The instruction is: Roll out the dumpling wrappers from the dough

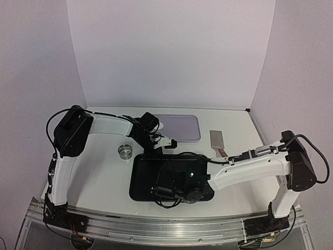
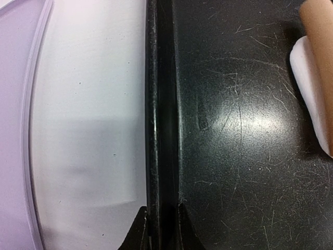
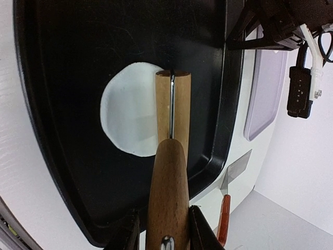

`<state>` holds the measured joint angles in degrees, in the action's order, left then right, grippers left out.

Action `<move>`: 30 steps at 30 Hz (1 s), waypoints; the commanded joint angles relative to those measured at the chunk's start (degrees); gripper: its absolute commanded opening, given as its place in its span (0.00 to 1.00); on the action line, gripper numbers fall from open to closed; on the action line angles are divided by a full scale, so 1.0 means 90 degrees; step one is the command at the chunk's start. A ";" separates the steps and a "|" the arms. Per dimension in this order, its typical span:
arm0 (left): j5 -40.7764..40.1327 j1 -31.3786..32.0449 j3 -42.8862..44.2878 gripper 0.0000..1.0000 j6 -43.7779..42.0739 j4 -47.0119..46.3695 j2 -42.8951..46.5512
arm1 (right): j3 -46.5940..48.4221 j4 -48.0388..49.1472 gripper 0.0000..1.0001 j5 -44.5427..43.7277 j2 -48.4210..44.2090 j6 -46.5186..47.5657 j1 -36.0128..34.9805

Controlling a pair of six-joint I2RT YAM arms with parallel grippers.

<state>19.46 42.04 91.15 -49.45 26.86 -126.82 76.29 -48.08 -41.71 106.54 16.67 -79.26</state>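
The left gripper [image 2: 161, 212] is closed narrowly on the raised rim of the black rectangular plastic tray [image 1: 138, 177], one finger outside the wall and one inside. The right gripper [image 3: 164, 225] is clamped around the handle of the wooden rolling pin [image 3: 169, 172], with the handle filling the gap between the fingers. The pin's cylindrical roller lies flat on the tray floor, covering the right-hand part of the flattened white dough patch [image 3: 127, 109]. The dough lies inside the black tray and is thin, with a roughly round outline. In the top view the right arm hides it. Beyond the black tray lies a lavender rectangular tray [image 1: 182, 127]. A small metal ring cutter [image 1: 125, 151] stands left of the black tray, and a metal scraper [image 1: 217, 139] lies to its right.
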 commanded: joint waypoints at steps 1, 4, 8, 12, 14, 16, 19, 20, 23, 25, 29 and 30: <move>-0.0682 -0.0052 0.0067 0.00 -0.0403 -0.0504 -0.0114 | -0.0295 -0.1102 0.00 0.1308 -0.0022 -0.0498 -0.0483; -0.0678 -0.0049 0.0058 0.00 -0.0394 -0.0501 -0.0120 | -0.0338 -0.1094 0.00 0.1244 0.0035 -0.0400 -0.0390; -0.0671 -0.0051 0.0056 0.00 -0.0400 -0.0506 -0.0128 | -0.0251 -0.0867 0.00 0.1119 0.0256 0.0020 0.0114; -0.0678 -0.0042 0.0075 0.00 -0.0412 -0.0509 -0.0121 | -0.0212 -0.0504 0.00 0.1127 0.0434 0.0436 0.0497; -0.0685 -0.0043 0.0095 0.00 -0.0404 -0.0508 -0.0123 | -0.0167 -0.0429 0.00 0.1176 0.0547 0.0442 0.0532; -0.0688 -0.0042 0.0105 0.00 -0.0394 -0.0514 -0.0125 | -0.0162 -0.0410 0.00 0.1265 0.0593 0.0304 0.0534; -0.0678 -0.0040 0.0095 0.00 -0.0390 -0.0517 -0.0122 | -0.0246 -0.0431 0.00 0.1273 0.0454 -0.0027 0.0471; -0.0678 -0.0038 0.0088 0.00 -0.0395 -0.0515 -0.0125 | -0.0274 -0.0474 0.00 0.1238 0.0380 -0.0110 0.0408; -0.0687 -0.0038 0.0076 0.00 -0.0406 -0.0522 -0.0131 | -0.0185 -0.0880 0.00 0.1091 0.0233 -0.0356 0.0027; -0.0687 -0.0043 0.0076 0.00 -0.0404 -0.0526 -0.0134 | -0.0095 -0.1096 0.00 0.1144 0.0172 -0.0583 -0.0207; -0.0679 -0.0051 0.0045 0.00 -0.0388 -0.0551 -0.0139 | -0.0138 -0.1155 0.00 0.1151 -0.0026 -0.0854 -0.0244; -0.0678 -0.0052 0.0034 0.00 -0.0388 -0.0551 -0.0139 | -0.0145 -0.1152 0.00 0.1118 -0.0018 -0.0812 -0.0241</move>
<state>19.46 42.00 91.15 -49.36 26.74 -126.85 76.82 -50.94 -42.59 106.90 12.29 -80.95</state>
